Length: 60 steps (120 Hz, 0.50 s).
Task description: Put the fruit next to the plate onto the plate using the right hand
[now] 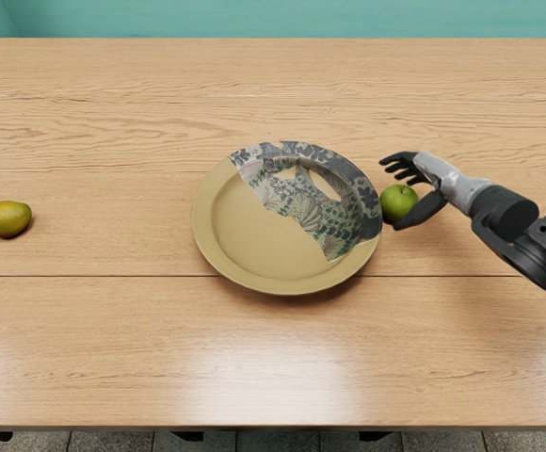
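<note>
A tan plate [245,235] with a patterned grey-green patch on its right side lies at the table's middle. Just off its right rim sits a small green fruit [397,201]. My right hand [410,195] comes in from the right edge and hovers around that fruit, fingers spread above it and thumb below, open and not closed on it. A yellow-green mango [7,218] lies far off at the left edge of the table. The left arm is out of view.
The wooden table [273,358] runs the full width, with bare surface in front of and behind the plate. A teal wall borders the far edge.
</note>
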Motion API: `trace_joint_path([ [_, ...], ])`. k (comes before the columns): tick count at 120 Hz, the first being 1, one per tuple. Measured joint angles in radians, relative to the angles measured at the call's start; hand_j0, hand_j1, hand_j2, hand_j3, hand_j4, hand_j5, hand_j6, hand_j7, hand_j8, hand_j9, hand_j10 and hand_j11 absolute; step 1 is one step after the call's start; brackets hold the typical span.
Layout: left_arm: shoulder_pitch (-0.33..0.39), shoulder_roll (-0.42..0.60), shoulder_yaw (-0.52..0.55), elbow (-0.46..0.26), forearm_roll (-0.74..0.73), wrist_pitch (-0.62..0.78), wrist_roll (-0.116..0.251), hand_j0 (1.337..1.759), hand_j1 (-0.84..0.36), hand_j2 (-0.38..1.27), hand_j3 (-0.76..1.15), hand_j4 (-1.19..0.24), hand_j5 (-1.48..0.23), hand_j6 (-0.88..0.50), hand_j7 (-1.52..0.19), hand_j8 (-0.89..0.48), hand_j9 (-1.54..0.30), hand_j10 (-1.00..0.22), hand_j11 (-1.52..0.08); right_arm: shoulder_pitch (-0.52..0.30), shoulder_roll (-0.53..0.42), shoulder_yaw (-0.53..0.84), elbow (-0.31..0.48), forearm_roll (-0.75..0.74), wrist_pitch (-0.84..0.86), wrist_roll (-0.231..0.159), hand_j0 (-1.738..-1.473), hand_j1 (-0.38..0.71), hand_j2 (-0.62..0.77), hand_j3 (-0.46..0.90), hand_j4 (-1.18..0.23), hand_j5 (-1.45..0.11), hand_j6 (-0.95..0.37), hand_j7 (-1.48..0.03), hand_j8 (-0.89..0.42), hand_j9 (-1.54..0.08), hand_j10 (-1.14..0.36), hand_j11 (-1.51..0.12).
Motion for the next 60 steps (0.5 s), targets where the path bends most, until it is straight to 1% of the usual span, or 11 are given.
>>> trace_joint_path([
  [26,0.0,0.0,0.0,0.0,0.0,0.0,0.0,1.658,0.06,0.05,0.0,-0.24,-0.32,-0.24,-0.32,-0.24,-0.32,-0.24,-0.32,-0.002,0.004,-0.001,-0.002,0.001,0.001,-0.003,-1.658,0.11,-0.07,0.0,-0.39,-0.5,-0.39,-0.5,-0.38,-0.5,-0.38,-0.5],
  [35,0.0,0.0,0.0,0.0,0.0,0.0,0.0,1.658,0.06,0.05,0.0,-0.24,-0.32,-0.24,-0.32,-0.24,-0.32,-0.24,-0.32,-0.002,0.018,-0.007,-0.01,0.001,0.001,-0.004,-1.658,0.13,-0.08,0.0,-0.41,-0.52,-0.41,-0.53,-0.36,-0.53,-0.41,-0.53],
  [39,0.0,0.0,0.0,0.0,0.0,0.0,0.0,1.658,0.06,0.05,0.0,-0.24,-0.32,-0.24,-0.32,-0.24,-0.32,-0.24,-0.32,-0.001,0.025,-0.009,-0.016,0.001,0.001,-0.004,-1.658,0.14,-0.08,0.0,-0.42,-0.53,-0.42,-0.54,-0.37,-0.53,-0.39,-0.54],
  [49,0.0,0.0,0.0,0.0,0.0,0.0,0.0,1.658,0.06,0.05,0.0,-0.24,-0.32,-0.24,-0.32,-0.24,-0.32,-0.24,-0.32,0.0,0.035,-0.013,-0.025,0.001,0.002,-0.005,-1.658,0.16,-0.08,0.0,-0.44,-0.56,-0.44,-0.56,-0.4,-0.56,-0.42,-0.56],
  [60,0.0,0.0,0.0,0.0,0.0,0.0,0.0,1.658,0.06,0.05,0.0,-0.24,-0.32,-0.24,-0.32,-0.24,-0.32,-0.24,-0.32,0.002,0.04,-0.015,-0.029,0.001,0.007,-0.005,-1.656,0.18,-0.09,0.0,-0.46,-0.61,-0.47,-0.6,-0.36,-0.62,-0.42,-0.62],
])
